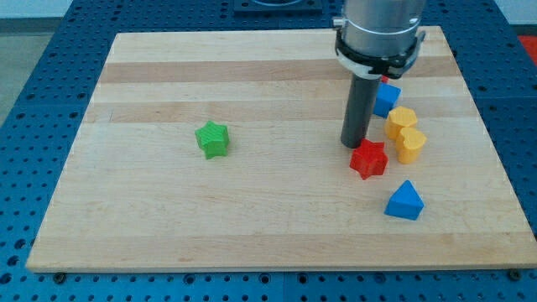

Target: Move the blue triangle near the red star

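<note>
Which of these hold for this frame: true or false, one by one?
1. The blue triangle touches the red star. False: a gap of bare board separates them.
2. My tip stands just at the red star's upper left. True.
3. The green star lies alone toward the view's left. True.
4. The yellow block lies left of the red star. False: it lies to its right.

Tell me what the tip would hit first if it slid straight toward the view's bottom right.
Probably the red star, right beside my tip on that side; the blue triangle lies farther along. Depth is uncertain.
</note>
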